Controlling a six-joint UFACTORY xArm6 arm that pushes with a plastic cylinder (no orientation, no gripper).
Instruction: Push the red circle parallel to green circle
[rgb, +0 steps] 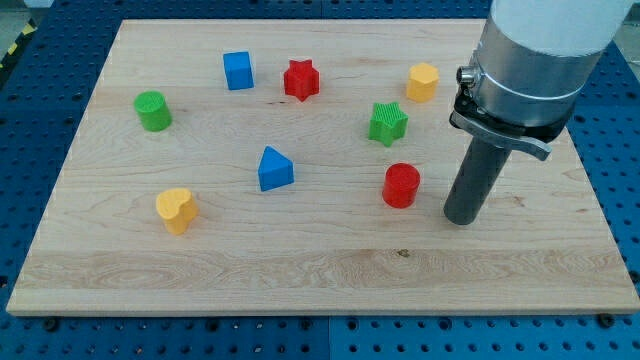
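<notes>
The red circle (401, 185) stands on the wooden board right of centre. The green circle (153, 110) stands at the view's upper left. My tip (461, 217) rests on the board just to the right of the red circle and slightly lower, a small gap apart from it. The rod rises from the tip to the arm's grey body at the view's top right.
A blue cube (238, 70), a red star (300, 80), a yellow block (422, 82) and a green star (388, 123) lie along the top. A blue triangle (274, 169) sits at centre, a yellow heart (176, 209) at lower left. The board's right edge (598, 215) is near.
</notes>
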